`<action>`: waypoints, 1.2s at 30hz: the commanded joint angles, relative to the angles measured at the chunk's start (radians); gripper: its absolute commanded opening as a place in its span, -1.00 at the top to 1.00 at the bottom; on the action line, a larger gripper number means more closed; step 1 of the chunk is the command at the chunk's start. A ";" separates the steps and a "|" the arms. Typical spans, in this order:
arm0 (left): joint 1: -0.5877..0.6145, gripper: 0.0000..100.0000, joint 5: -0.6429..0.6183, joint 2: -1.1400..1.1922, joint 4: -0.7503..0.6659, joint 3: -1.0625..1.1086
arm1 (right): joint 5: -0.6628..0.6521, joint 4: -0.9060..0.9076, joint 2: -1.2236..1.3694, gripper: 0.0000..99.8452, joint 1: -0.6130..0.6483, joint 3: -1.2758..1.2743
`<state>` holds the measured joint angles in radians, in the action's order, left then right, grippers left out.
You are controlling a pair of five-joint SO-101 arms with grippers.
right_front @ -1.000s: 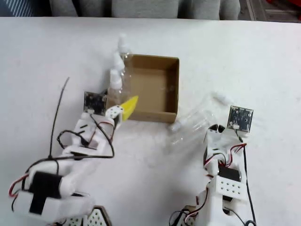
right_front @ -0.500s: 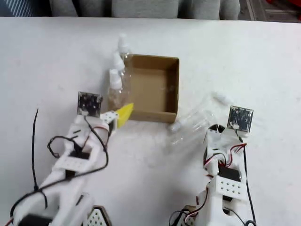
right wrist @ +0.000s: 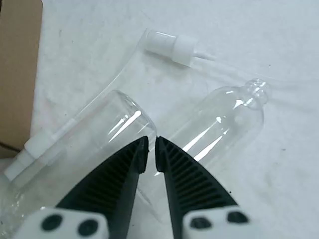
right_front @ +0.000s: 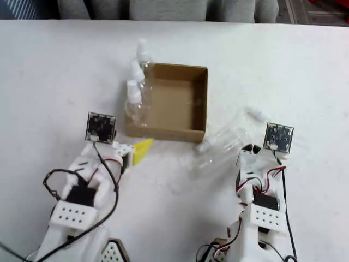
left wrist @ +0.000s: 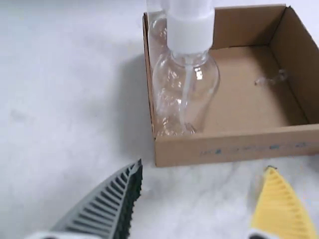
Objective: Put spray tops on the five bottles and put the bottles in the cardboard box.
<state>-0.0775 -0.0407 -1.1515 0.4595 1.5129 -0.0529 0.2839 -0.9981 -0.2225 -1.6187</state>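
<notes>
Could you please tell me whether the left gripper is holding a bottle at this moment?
No, the left gripper is open and empty, and the nearest bottle stands inside the cardboard box.

Nothing legible here, folks. The cardboard box (left wrist: 172,154) carries a faint bluish line of print (left wrist: 249,148) along its near outer wall, too blurred to read.

White table (right_front: 49,65), grey cushions (right_front: 163,8) behind
</notes>
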 commanded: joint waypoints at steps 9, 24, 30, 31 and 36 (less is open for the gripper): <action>-0.004 0.31 0.008 -0.252 0.253 0.144 | -0.012 -0.007 0.004 0.97 -0.008 -0.006; 0.061 0.90 0.164 -0.568 0.528 0.186 | -0.011 -0.008 0.002 0.97 -0.067 0.040; 0.054 0.90 0.167 -0.568 0.534 0.186 | -0.063 0.116 0.013 0.97 -0.054 0.183; 0.053 0.90 0.167 -0.568 0.534 0.186 | -0.115 0.180 0.013 0.97 -0.048 0.227; 0.059 0.90 0.170 -0.568 0.549 0.186 | -0.201 0.518 0.015 0.97 0.018 0.456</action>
<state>-0.0253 0.1143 -1.7008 0.9843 1.7031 -0.2248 0.6229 -0.9751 -0.2455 -1.3211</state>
